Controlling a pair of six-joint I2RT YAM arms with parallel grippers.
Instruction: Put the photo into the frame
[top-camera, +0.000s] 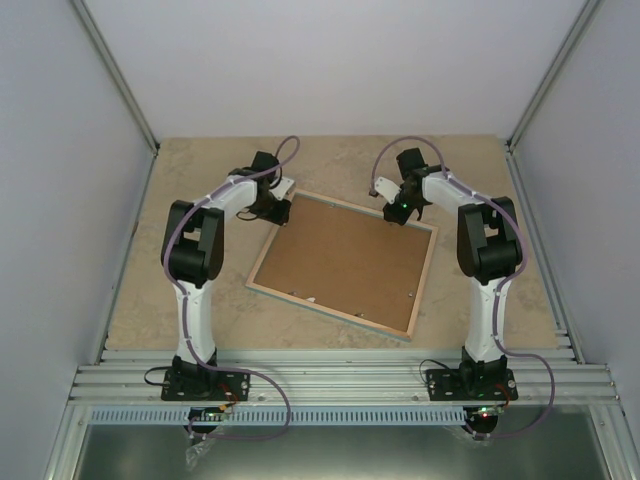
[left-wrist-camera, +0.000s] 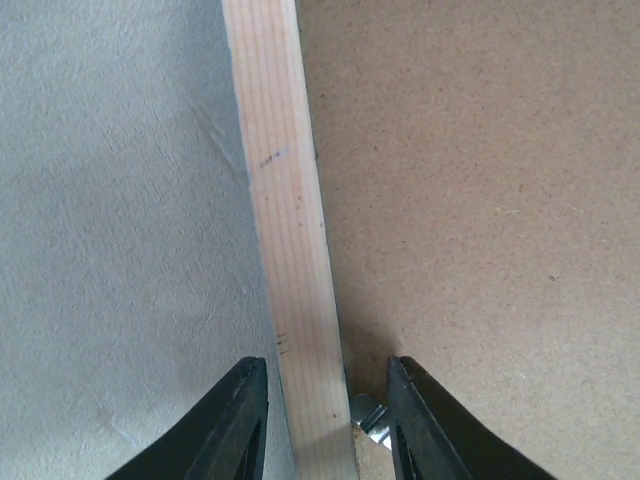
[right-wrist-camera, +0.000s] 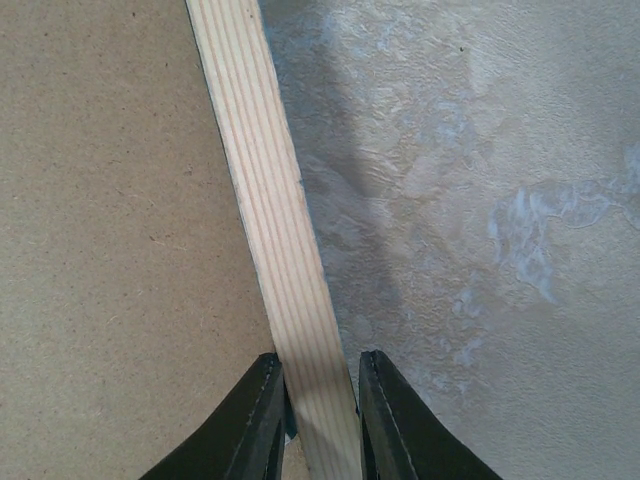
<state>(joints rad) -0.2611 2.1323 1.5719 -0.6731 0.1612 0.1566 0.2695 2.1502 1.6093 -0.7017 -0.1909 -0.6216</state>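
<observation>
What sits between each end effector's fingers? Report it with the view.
The bare-wood rim of the frame: between the left end effector's fingers in the left wrist view, between the right end effector's fingers in the right wrist view.

bright, even light; a soft shadow falls beside the frame (right-wrist-camera: 280, 250).

One frame (top-camera: 330, 311) lies mid-picture in the overhead view, holding one brown backing board (top-camera: 345, 260). There are two arms, the left arm (top-camera: 195, 245) and the right arm (top-camera: 488, 240), and two pincers, the left pincer (left-wrist-camera: 327, 425) and the right pincer (right-wrist-camera: 318, 420). One desk (top-camera: 330, 165). One metal tab (left-wrist-camera: 368, 418) shows at the lower edge of the left wrist view.
</observation>
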